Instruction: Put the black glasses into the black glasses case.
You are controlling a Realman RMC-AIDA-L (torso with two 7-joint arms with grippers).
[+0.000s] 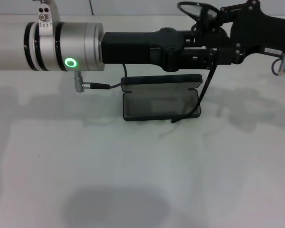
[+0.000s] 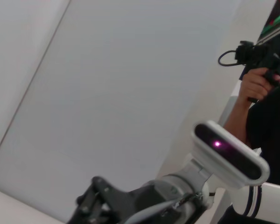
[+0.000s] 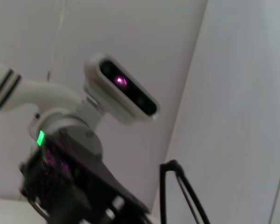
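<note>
The black glasses case point(image 1: 160, 99) lies open on the white table point(image 1: 133, 180), grey lining up, lid toward the back. The black glasses point(image 1: 195, 11) are held in the air above and behind the case's right end. One slim temple arm point(image 1: 199, 97) hangs down and its tip reaches the case's front right rim. My right gripper point(image 1: 217, 24) comes in from the right and is shut on the frame. The thin frame wires also show in the right wrist view point(image 3: 177, 191). My left gripper point(image 1: 213, 53) reaches across from the left and meets the right one just under the glasses.
My left arm's silver and black forearm point(image 1: 80, 46) spans the view above the table and hides little of the table's back edge. A thin cable point(image 1: 102, 86) hangs from it near the case's left end. A person with a camera point(image 2: 259, 84) stands beyond the robot.
</note>
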